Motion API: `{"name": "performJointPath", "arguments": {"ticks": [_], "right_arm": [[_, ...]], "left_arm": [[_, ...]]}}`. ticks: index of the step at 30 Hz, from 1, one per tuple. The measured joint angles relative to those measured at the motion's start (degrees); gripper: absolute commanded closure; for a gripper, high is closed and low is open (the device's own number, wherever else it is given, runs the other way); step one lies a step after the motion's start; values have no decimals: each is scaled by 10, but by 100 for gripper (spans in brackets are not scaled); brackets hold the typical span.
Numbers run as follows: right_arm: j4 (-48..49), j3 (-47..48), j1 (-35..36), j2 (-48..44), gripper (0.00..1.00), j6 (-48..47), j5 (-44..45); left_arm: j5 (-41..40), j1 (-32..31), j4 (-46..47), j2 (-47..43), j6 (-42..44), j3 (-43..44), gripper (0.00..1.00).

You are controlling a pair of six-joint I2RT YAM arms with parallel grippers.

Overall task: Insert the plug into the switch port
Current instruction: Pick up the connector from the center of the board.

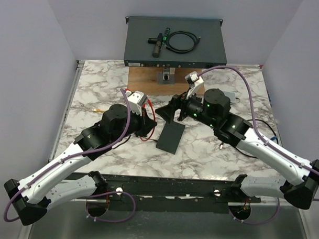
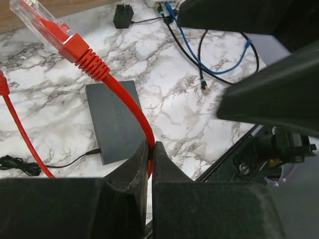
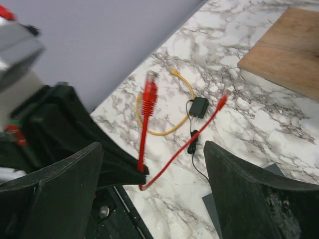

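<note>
Plug (image 2: 52,34) upright — left gripper (image 2: 151,150) pinches its red cable (image 2: 128,102); right gripper (image 3: 153,155) seemingly spread.

The switch (image 1: 170,137) shows only its flat dark top; its ports cannot be made out from any angle. Beyond it in the left wrist view, the plug (image 2: 45,27) loses its clear tip past the picture's edge. In the right wrist view the right gripper (image 3: 153,145) hides all but two corners of the switch.
</note>
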Motion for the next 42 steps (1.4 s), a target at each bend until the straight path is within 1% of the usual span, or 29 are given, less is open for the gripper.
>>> {"name": "performJointPath", "arguments": {"ticks": [5, 9, 22, 33, 39, 42], "right_arm": [[0, 2, 0, 48, 18, -7, 21], [3, 2, 0, 64, 18, -9, 21], [36, 28, 6, 87, 22, -9, 15], [43, 51, 30, 140, 35, -16, 19], [44, 61, 48, 151, 38, -33, 59], [47, 61, 57, 154, 45, -45, 80]], "left_arm": [[-67, -26, -21, 10, -3, 30, 100], [-92, -36, -34, 16, -4, 34, 100], [-109, -40, -42, 20, -10, 34, 100], [-110, -41, -42, 20, -10, 34, 100], [-110, -41, -43, 17, -11, 27, 100], [-110, -41, -43, 16, -12, 23, 100]]}}
